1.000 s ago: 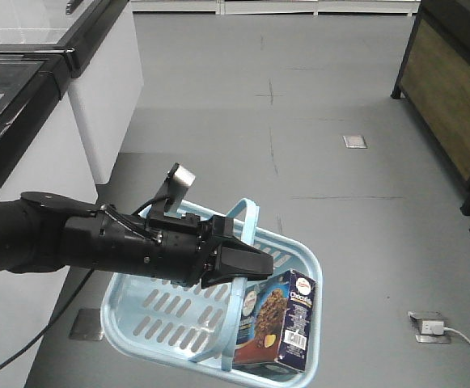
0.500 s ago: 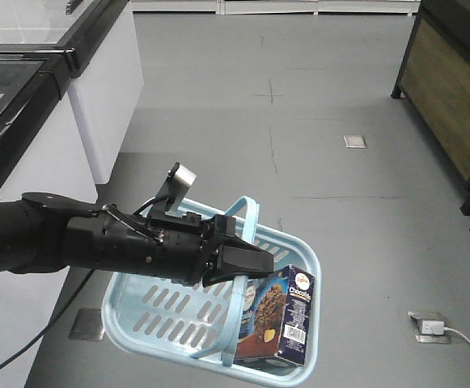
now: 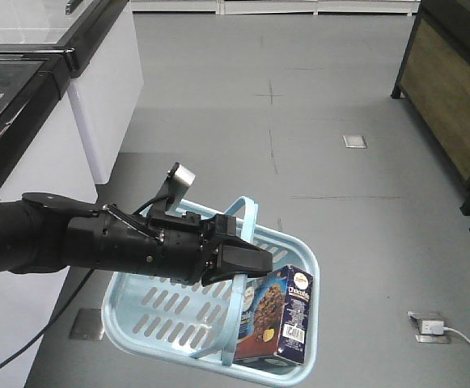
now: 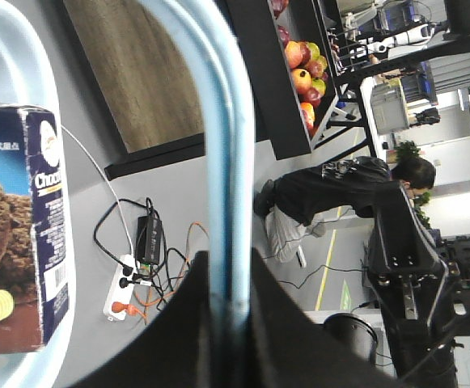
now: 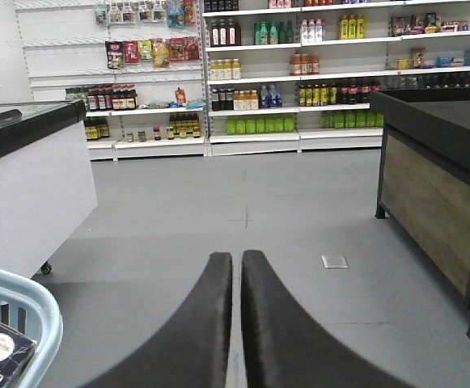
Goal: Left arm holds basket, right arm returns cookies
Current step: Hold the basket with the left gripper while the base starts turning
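Left gripper (image 3: 255,265) is pinching the basket (image 3: 299,247) by its looped handles (image 3: 249,214). In the left wrist view both fingers are clamping the blue strap with no gap showing. The basket is hanging clear of the floor (image 3: 323,121) and looks to be sagging toward its near right corner. The cookie box (image 3: 285,317) is standing in that corner, right against the rim and roughly upright. Right gripper (image 5: 237,260) is pointing down the aisle at the drink shelves (image 5: 299,89) with its fingers pressed together and nothing between them. It's well apart from the box, which is only peeking into its view at the bottom left.

Risks I'm seeing:
- The whole load is riding on one thin strap, so any slip or twist in that pinch swings the basket and the box tips or slides.
- The handles and the left arm are crossing just above the box, so the right arm may clip them on approach.
- The right fingers need spreading first. Going in closed just shoves the box over the rim.
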Tool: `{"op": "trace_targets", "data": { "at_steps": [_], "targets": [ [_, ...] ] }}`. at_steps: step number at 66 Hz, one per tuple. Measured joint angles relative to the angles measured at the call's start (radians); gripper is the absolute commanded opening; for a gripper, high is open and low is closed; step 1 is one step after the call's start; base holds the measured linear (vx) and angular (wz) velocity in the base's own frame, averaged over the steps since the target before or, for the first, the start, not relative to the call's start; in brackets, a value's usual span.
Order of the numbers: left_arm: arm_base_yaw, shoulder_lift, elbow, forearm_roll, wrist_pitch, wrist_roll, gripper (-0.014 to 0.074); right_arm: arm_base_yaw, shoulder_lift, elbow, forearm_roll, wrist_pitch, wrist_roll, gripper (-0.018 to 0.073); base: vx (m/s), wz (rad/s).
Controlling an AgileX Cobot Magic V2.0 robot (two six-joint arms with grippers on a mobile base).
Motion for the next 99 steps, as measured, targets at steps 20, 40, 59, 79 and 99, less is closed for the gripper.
{"op": "trace_targets", "data": {
  "at_steps": [20, 40, 59, 79, 99],
  "targets": [
    [0.000, 0.000, 0.000, 0.014, -0.007, 0.000, -0.0003, 0.000, 0.000, 0.000, 0.000, 0.000, 0.000, -0.0003, 0.00, 0.00],
    [0.000, 0.000, 0.000, 0.014, -0.007, 0.000, -0.0003, 0.000, 0.000, 0.000, 0.000, 0.000, 0.000, -0.0003, 0.00, 0.00],
    [0.000, 0.000, 0.000, 0.014, -0.007, 0.000, -0.0003, 0.000, 0.000, 0.000, 0.000, 0.000, 0.000, -0.0003, 0.00, 0.00],
    [0.000, 0.000, 0.000, 0.014, -0.007, 0.000, -0.0003, 0.000, 0.000, 0.000, 0.000, 0.000, 0.000, -0.0003, 0.03, -0.03],
    [0.000, 0.000, 0.000, 0.014, -0.008, 0.000, -0.0003, 0.000, 0.000, 0.000, 0.000, 0.000, 0.000, -0.0003, 0.14, 0.01]
  ]
}}
